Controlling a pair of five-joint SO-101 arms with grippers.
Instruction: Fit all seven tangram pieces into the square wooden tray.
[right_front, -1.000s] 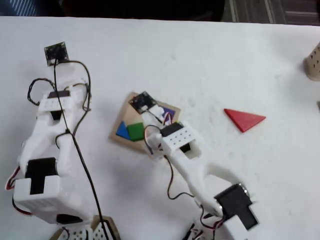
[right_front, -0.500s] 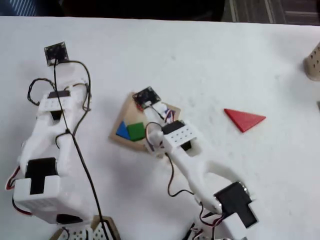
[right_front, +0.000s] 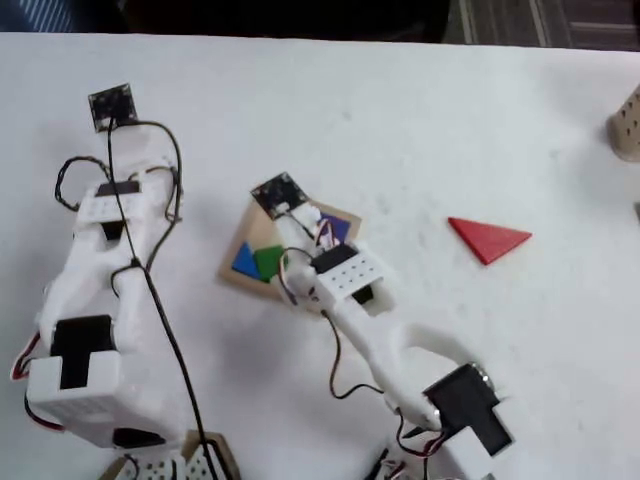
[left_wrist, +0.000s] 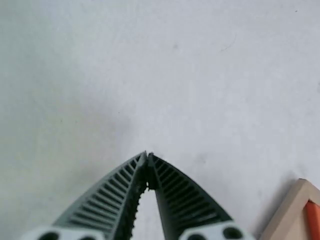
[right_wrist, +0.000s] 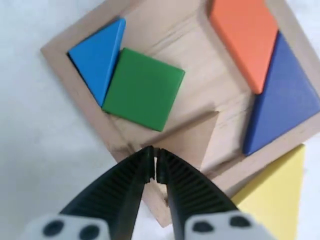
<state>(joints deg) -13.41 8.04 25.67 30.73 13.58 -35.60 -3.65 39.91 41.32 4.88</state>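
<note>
white tabletop (right_front: 400, 120) fills my high view, with both arms near the front edge. the square wooden tray (right_front: 240, 240) lies near the middle of the table, turned corner-on to me, and the right arm (right_front: 350, 275) leans over it. well apart to the right lies a red triangle (right_front: 488, 240), flat on the table by itself.

from the right wrist camera i see the right gripper (right_wrist: 154, 165) with its jaws pressed together and nothing between them, the tips over the tray's (right_wrist: 75, 90) rim. inside the tray a blue triangle (right_wrist: 97, 57) sits in one corner with a green square (right_wrist: 143, 88) touching its long side. across the tray an orange parallelogram (right_wrist: 245, 42) lies against a dark blue triangle (right_wrist: 285, 100). between these two pairs, bare wood shows. a yellow triangle (right_wrist: 272, 200) lies outside the tray, just beside its outer rim.

the left arm (right_front: 110, 240) stands off to the left, well apart from the tray. its wrist camera shows the left gripper (left_wrist: 148, 167) with jaws closed tip to tip, empty, over bare table.
</note>
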